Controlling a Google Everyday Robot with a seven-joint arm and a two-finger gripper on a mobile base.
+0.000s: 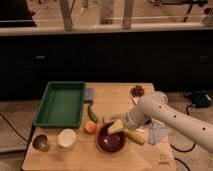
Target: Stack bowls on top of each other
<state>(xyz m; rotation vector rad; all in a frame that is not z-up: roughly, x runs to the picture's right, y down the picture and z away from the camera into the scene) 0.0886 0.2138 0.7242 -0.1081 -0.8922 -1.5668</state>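
The gripper [116, 128] hangs with fingers spread wide, just above the maroon bowl's [107, 143] far rim, pinching nothing. The white bowl [66, 138] and grey metal bowl [40, 142] stand unstacked well to its left on the surface [125, 161].

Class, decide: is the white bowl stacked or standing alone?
Alone: white bowl sits on the table, apart from the maroon bowl, where the gripper is.

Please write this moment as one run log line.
gripper: open, at maroon bowl | white bowl: apart, unstacked | metal bowl: apart, unstacked
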